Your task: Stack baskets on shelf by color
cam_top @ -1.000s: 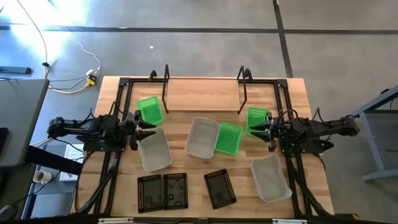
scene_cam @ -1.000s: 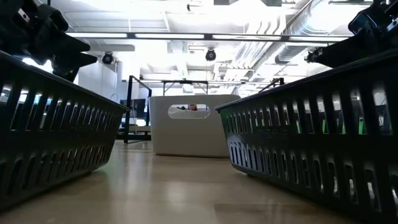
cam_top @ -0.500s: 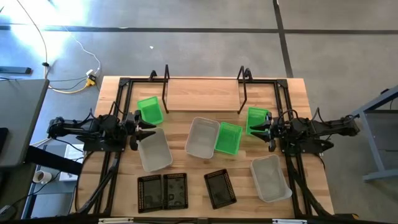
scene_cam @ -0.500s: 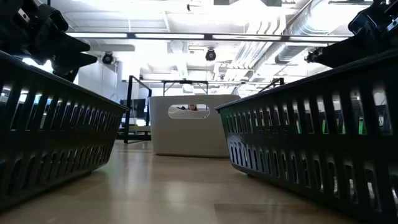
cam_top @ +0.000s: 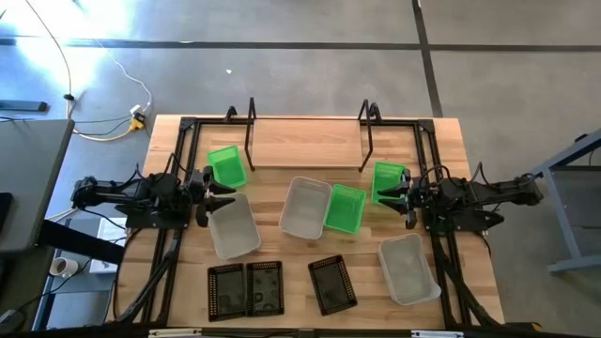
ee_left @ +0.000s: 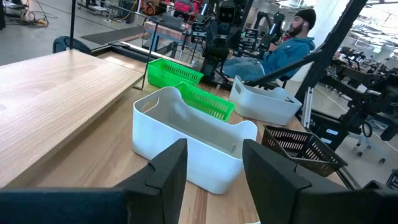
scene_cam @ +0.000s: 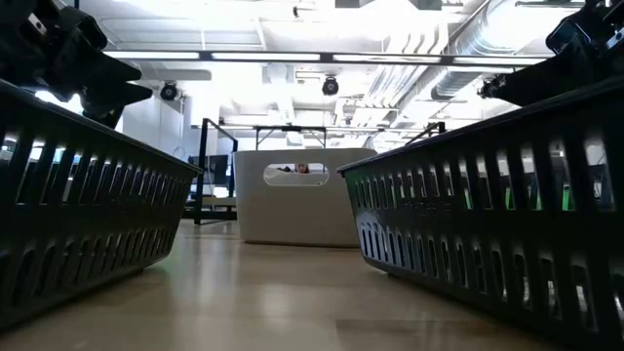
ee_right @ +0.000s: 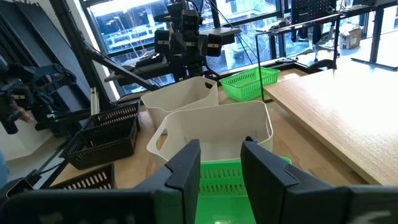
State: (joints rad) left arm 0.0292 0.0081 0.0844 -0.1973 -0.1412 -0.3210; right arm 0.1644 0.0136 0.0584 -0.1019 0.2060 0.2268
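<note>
In the high view, three green baskets (cam_top: 226, 167) (cam_top: 345, 208) (cam_top: 388, 180), three whitish baskets (cam_top: 232, 225) (cam_top: 305, 207) (cam_top: 408, 269) and three black baskets (cam_top: 225, 291) (cam_top: 265, 286) (cam_top: 332, 284) stand on their bottoms on the table. The shelf (cam_top: 308, 143) stands at the far edge with a bare plank. My left gripper (cam_top: 214, 184) (ee_left: 214, 180) is open between the left green and left whitish baskets and faces a whitish basket (ee_left: 186, 143). My right gripper (cam_top: 402, 193) (ee_right: 221, 171) is open at the right green basket (ee_right: 221, 183), whose rim shows below its fingers.
Black frame rails (cam_top: 178, 178) run along both sides of the table. In the low view, two black baskets (scene_cam: 78, 205) (scene_cam: 497, 205) fill the foreground and a whitish basket (scene_cam: 292, 200) stands behind them. A seated person (ee_left: 283, 46) is beyond the table's right side.
</note>
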